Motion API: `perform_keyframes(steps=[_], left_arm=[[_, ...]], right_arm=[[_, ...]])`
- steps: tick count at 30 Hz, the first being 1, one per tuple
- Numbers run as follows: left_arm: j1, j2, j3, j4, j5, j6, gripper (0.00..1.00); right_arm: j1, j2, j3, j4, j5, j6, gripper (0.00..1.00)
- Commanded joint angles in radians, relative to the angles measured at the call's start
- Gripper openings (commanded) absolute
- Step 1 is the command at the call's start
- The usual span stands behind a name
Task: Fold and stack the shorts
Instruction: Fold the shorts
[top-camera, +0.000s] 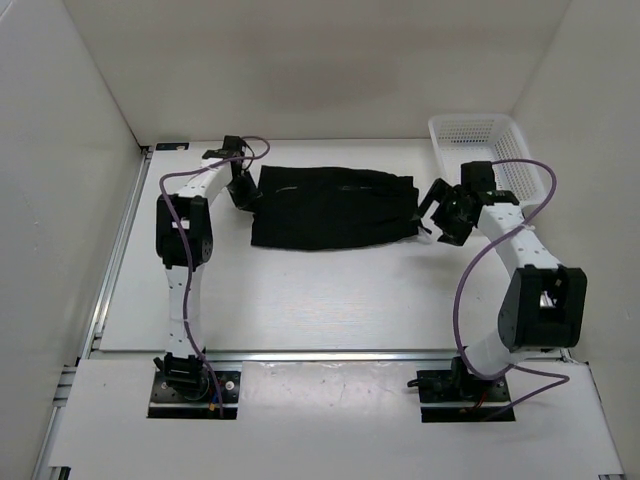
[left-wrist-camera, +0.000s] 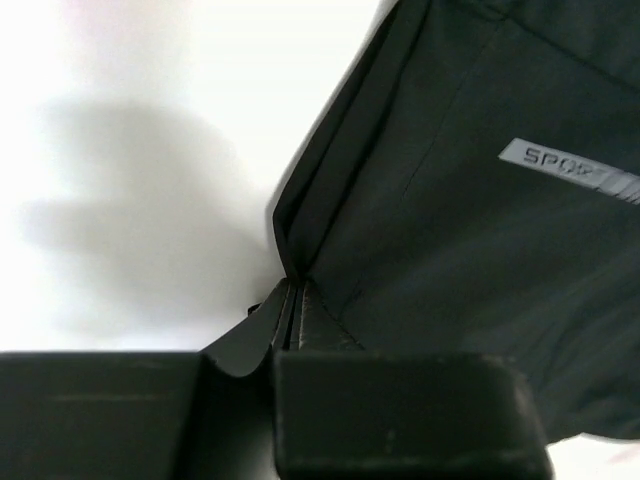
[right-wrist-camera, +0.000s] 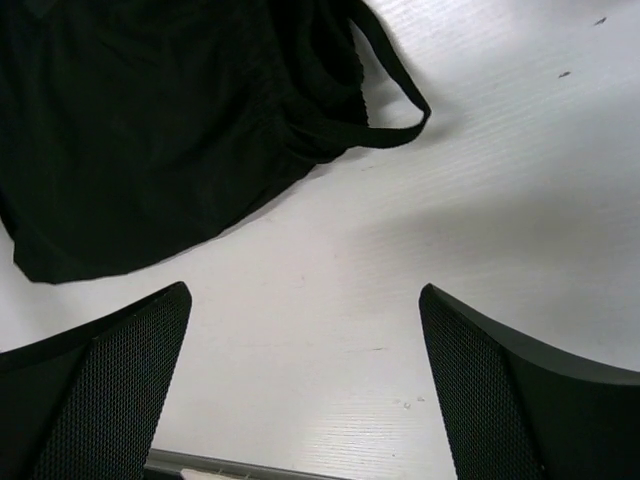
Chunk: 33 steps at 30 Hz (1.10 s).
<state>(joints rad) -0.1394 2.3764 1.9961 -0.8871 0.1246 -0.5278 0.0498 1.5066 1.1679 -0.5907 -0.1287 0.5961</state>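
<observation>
From above, the shorts lie with their long axis across the tabletop, running from the left gripper to the right gripper. A basket sits just beyond the right one.

Left wrist: the left gripper is clenched on the shorts' edge fold.

Right wrist: the right gripper is spread wide and empty, with the shorts ahead to its left and bare tabletop beneath.
</observation>
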Motion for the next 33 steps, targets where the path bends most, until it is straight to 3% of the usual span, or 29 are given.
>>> perform_keyframes(steps=[1, 7, 16, 19, 20, 21, 24, 28, 33], left_arm=[[-0.006, -0.123, -0.134, -0.049, -0.051, -0.031, 0.10], [-0.006, -0.265, -0.269, -0.039, -0.051, -0.021, 0.10], [0.038, -0.318, -0.301, -0.039, 0.021, 0.020, 0.10], [0.038, -0.342, -0.301, -0.050, 0.037, 0.038, 0.10], [0.038, -0.351, -0.290, -0.061, 0.037, 0.038, 0.10], [0.047, -0.352, -0.290, -0.061, 0.037, 0.048, 0.10], [0.047, -0.362, -0.261, -0.099, 0.037, 0.058, 0.10], [0.057, -0.404, -0.264, -0.122, 0.024, 0.069, 0.10], [0.066, -0.518, -0.438, -0.131, -0.003, 0.060, 0.10]], right_arm=[[-0.015, 0.098, -0.005, 0.054, -0.104, 0.025, 0.99], [-0.005, 0.266, 0.068, 0.149, -0.141, 0.080, 0.99], [0.159, 0.461, 0.222, 0.172, 0.095, 0.145, 0.88], [0.182, 0.492, 0.259, 0.181, 0.165, 0.169, 0.58], [0.192, 0.501, 0.269, 0.181, 0.176, 0.169, 0.34], [0.193, 0.501, 0.279, 0.181, 0.176, 0.169, 0.23], [0.203, 0.471, 0.292, 0.160, 0.216, 0.179, 0.01], [0.212, 0.402, 0.254, 0.150, 0.236, 0.179, 0.00], [0.213, 0.241, 0.119, 0.132, 0.236, 0.150, 0.00]])
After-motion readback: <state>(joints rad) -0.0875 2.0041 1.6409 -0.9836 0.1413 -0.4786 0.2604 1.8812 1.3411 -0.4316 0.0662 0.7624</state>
